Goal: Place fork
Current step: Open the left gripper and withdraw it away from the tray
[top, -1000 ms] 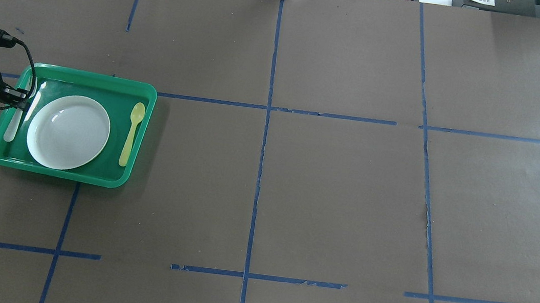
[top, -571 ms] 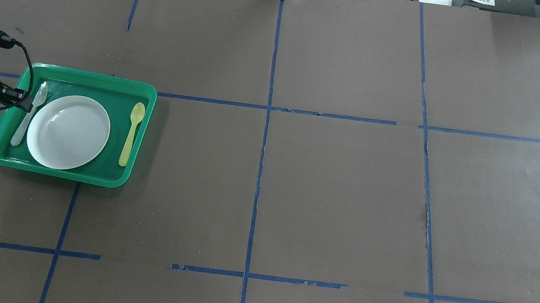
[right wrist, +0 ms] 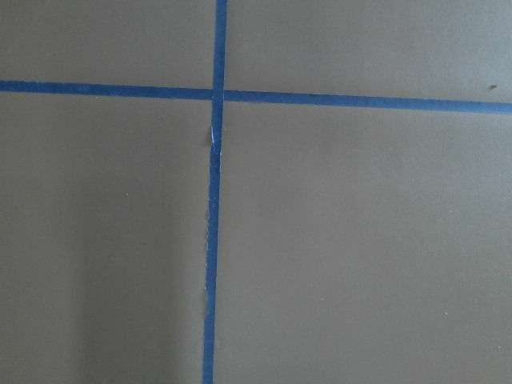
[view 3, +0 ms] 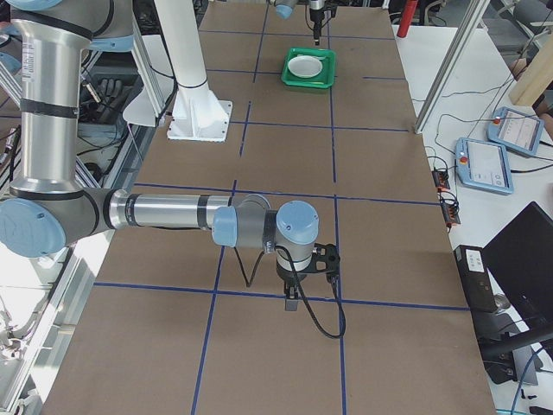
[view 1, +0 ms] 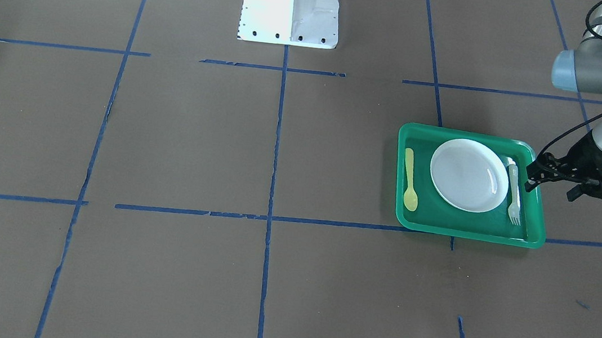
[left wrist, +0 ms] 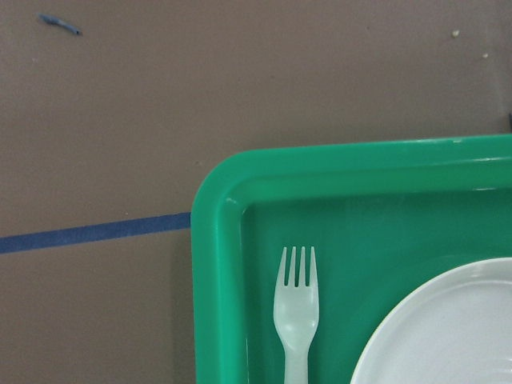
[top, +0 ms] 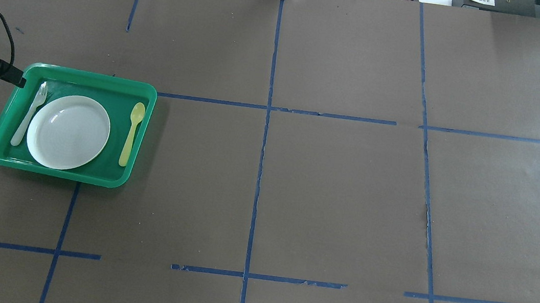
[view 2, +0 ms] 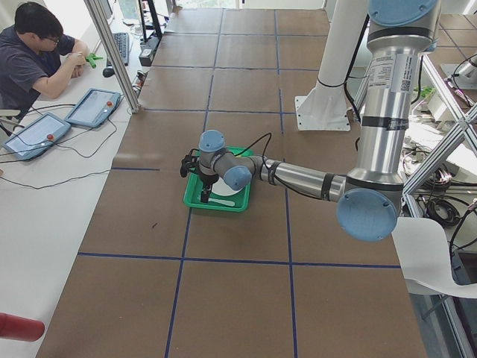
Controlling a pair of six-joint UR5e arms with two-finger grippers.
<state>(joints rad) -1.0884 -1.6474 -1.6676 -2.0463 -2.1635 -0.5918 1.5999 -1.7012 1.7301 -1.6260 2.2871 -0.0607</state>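
The pale fork (top: pixel 29 114) lies flat in the green tray (top: pixel 103 80), along the left side of the white plate (top: pixel 69 132), tines toward the far edge. It also shows in the front view (view 1: pixel 514 193) and the left wrist view (left wrist: pixel 296 312). My left gripper (top: pixel 20 81) is open and empty, hovering over the tray's far-left corner, apart from the fork; it also shows in the front view (view 1: pixel 529 178). My right gripper (view 3: pixel 292 303) shows only in the exterior right view, low over bare table, and I cannot tell whether it is open.
A yellow spoon (top: pixel 131 134) lies in the tray to the right of the plate. The brown table carries blue tape lines (top: pixel 260 171). The white robot base (view 1: pixel 290 3) stands at the table's near middle. An operator (view 2: pixel 33 52) sits beyond the far edge.
The fork went from the left gripper's hold to lying flat beside the plate. The left gripper then rose a little over the tray's corner.
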